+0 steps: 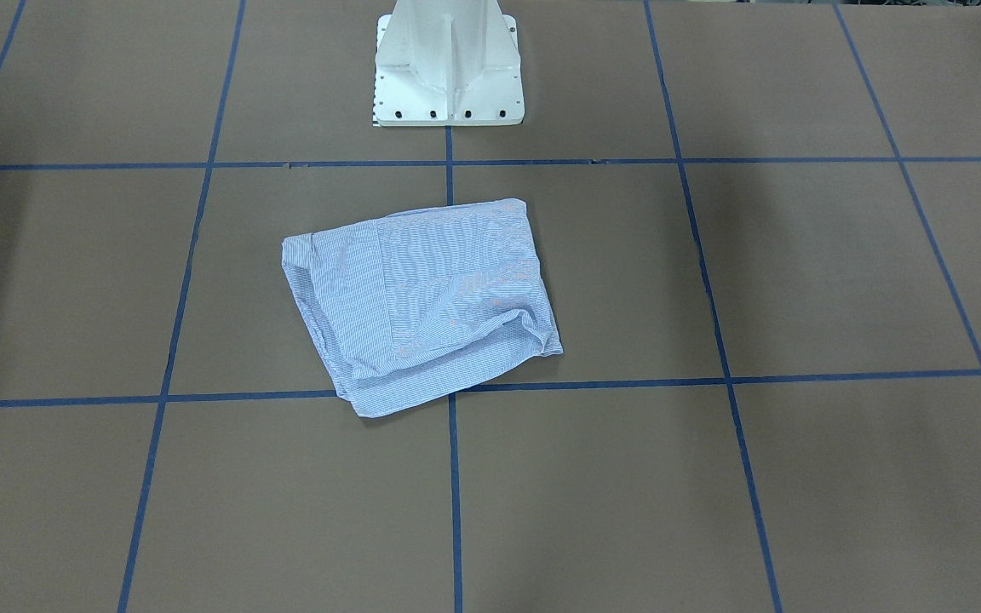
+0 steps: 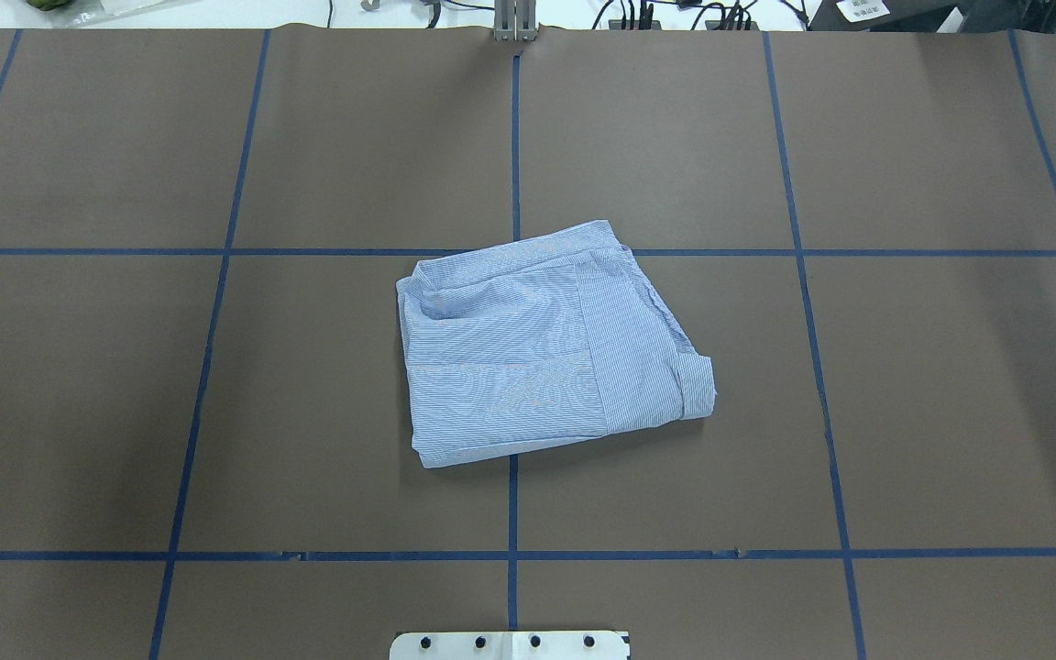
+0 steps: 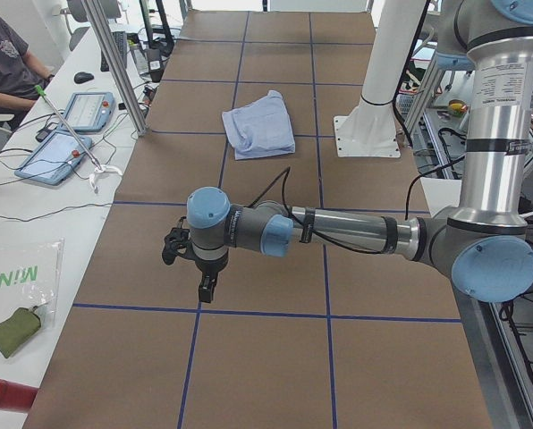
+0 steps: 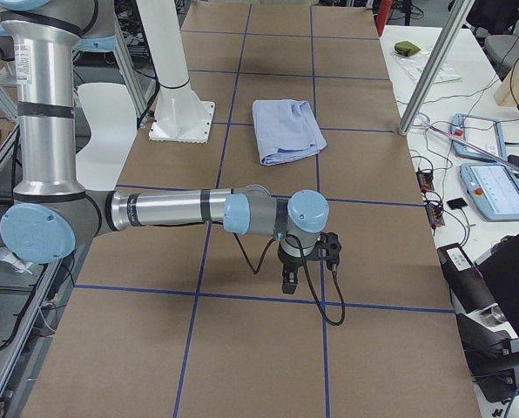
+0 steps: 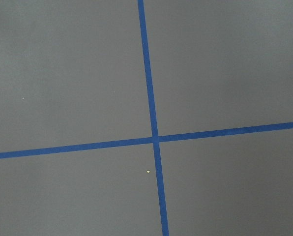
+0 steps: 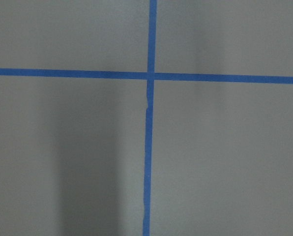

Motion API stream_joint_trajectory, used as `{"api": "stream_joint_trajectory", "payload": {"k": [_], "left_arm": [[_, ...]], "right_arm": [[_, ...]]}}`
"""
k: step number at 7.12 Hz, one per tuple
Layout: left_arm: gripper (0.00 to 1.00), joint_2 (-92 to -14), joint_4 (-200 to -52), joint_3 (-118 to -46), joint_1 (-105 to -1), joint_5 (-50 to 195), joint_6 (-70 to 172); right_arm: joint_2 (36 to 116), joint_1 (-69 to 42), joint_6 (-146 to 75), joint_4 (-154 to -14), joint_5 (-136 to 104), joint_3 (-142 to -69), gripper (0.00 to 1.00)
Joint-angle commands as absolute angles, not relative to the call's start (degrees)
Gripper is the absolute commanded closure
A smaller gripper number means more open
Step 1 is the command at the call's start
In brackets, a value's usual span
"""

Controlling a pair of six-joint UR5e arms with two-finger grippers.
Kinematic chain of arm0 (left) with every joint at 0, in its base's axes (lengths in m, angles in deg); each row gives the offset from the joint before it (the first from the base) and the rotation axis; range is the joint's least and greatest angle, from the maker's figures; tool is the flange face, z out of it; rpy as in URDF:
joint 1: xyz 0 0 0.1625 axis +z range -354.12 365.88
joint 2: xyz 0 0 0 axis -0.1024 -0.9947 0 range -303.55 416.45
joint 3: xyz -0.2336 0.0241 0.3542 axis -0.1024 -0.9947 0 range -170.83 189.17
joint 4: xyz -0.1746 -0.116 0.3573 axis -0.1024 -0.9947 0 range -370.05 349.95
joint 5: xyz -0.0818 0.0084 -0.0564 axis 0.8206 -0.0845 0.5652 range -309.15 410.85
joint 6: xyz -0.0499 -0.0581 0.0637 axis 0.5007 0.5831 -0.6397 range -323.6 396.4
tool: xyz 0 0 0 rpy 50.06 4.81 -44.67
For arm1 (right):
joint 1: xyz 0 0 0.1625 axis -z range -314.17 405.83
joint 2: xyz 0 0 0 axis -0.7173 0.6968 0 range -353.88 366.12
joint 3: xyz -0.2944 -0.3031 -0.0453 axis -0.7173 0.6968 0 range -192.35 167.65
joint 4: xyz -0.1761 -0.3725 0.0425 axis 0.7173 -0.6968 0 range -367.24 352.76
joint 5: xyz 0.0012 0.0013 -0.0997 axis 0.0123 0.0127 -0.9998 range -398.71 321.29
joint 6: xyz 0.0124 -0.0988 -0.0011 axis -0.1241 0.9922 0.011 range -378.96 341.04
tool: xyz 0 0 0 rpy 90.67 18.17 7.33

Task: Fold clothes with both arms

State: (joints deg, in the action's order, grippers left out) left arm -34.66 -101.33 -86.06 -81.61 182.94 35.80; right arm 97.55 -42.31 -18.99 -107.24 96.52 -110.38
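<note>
We judge the folding all but done, which explains why both arms stand off from the cloth. At the table's left end, the left arm [image 3: 338,232] reaches out level and its left gripper [image 3: 207,288] hangs pointing down over bare paper, holding nothing. It shows only in a side view, so we cannot tell how far its jaws are parted. Near the table's middle, well apart from either arm, the shirt [image 2: 537,353] lies as a compact, slightly skewed packet straddling the centre tape line [image 2: 513,137], with one loose, puffy edge that may want flattening. Toward the right end, the right arm [image 4: 164,209] mirrors the pose. The right gripper [image 4: 289,280] hangs low over the paper, carrying nothing, and again we cannot tell its jaw width. The table [image 2: 216,412] is covered in brown paper gridded with blue tape, and the white pedestal [image 1: 448,77] stands at the robot's edge. Beyond the far edge runs a white side bench with tablets [image 3: 59,152], a green pouch [image 3: 14,329] and a seated person [image 3: 7,54].
</note>
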Motion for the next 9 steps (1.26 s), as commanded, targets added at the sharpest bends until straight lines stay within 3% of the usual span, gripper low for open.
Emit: {"api": "stream_joint_trajectory", "payload": {"k": [1, 9], "left_arm": [[0.01, -34.5, -99.1, -87.7, -81.9, 182.9, 34.0], [0.01, -34.7, -99.0, -87.7, -81.8, 182.9, 34.0]], "right_arm": [[97.3, -41.8, -23.0, -108.6, 96.5, -111.1, 0.0], [98.8, -41.9, -22.8, -103.7, 95.9, -109.0, 0.0]]}}
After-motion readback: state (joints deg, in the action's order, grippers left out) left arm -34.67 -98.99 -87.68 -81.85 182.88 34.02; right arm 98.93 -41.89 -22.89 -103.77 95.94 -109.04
